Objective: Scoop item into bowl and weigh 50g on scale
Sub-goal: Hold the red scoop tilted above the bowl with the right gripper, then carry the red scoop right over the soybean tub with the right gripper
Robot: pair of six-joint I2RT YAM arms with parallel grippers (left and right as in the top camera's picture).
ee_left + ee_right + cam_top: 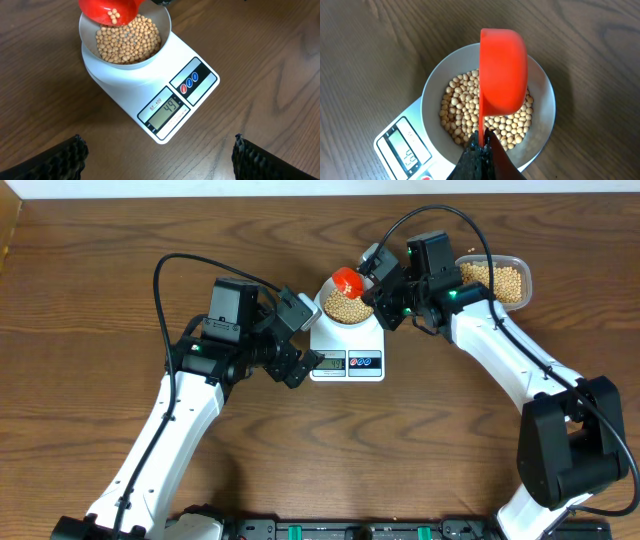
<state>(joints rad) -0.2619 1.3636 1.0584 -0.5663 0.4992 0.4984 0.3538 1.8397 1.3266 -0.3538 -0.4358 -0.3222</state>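
- Your right tool (481, 139) is clamping the scoop (502, 70) by its handle, tipping beans (465, 115) into the bowl (432, 95) on the scale (200, 55).
- Your left tool (160, 159) is hanging open.
- Beans are probably handling light, hard and roll-prone; you're best gripping the handle.

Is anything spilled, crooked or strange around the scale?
Nothing stands out. The white round bowl of small tan beans sits upright on the white rectangular digital scale, and no beans lie on the wooden table around it.
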